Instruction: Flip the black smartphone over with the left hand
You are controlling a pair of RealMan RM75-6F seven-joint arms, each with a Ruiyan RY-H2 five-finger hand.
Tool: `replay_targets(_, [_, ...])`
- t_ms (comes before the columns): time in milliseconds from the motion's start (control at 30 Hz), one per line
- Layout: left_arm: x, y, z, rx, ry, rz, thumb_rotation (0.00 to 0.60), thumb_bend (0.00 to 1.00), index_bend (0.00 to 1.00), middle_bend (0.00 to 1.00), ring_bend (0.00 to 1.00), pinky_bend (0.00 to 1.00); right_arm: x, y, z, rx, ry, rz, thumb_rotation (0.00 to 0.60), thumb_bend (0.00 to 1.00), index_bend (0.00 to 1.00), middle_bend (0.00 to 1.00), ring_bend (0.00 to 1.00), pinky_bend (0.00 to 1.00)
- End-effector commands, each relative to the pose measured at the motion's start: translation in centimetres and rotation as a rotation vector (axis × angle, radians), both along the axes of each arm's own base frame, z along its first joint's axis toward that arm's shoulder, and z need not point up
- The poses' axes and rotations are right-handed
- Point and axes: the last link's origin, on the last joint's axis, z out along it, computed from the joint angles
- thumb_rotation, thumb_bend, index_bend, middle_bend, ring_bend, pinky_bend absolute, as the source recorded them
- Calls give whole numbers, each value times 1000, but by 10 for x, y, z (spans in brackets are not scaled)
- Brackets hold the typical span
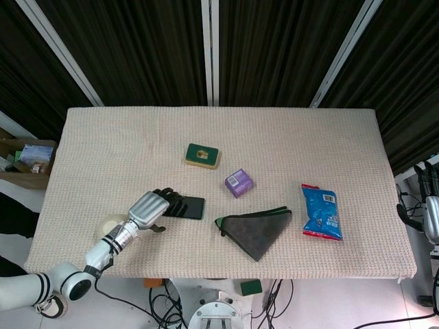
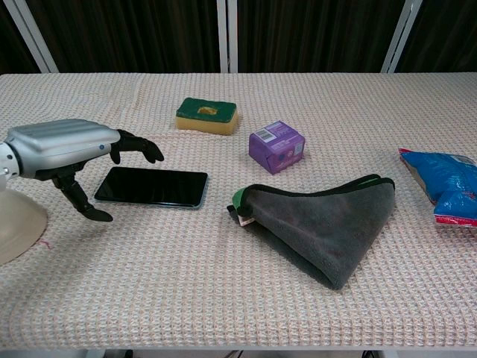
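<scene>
Dark fingers (image 2: 138, 147) of the left hand (image 2: 63, 149) arch over the near-left end of the phone (image 2: 153, 186), the thumb (image 2: 80, 200) reaching down to the cloth just beside that end; the hand is spread and holds nothing, and whether any fingertip touches the glass cannot be told. The phone lies flat, screen up, on the woven tablecloth (image 2: 223, 298), left of centre and well back from the front edge, a grey cloth (image 2: 320, 227) to its right, a purple box (image 2: 276, 147) and a green-topped sponge (image 2: 208, 115) beyond it, and a blue packet (image 2: 443, 183) well apart at the right. Thin, stiff and slick, the phone looks light but offers no height to pinch from above; the likeliest hold is across its long edges, or a fingertip hooked under the near long edge to tip it up. The right hand (image 1: 431, 195) hangs off the table's far right side, its fingers open and empty.
</scene>
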Motion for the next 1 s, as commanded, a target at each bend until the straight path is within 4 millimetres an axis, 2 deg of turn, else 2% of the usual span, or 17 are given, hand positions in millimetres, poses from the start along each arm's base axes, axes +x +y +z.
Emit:
replay_targets(33, [2,2,-3,-4,-1,5,600,106,183,200,144,313,-1,0,-1,6,-2,-4,600,305,0,0,0,0])
replay_targets(333, [10,7,-7,6,1,3,600,203,192,239,186,355,-2,-1,-1,3,0,-2,600,305,0,0,0,0])
replay_targets(1000, [7,16,-17,-38,71,17,600,198,188,229,188,356,-7,-1,-6,19,6,-29,600,315,0,0,0,0])
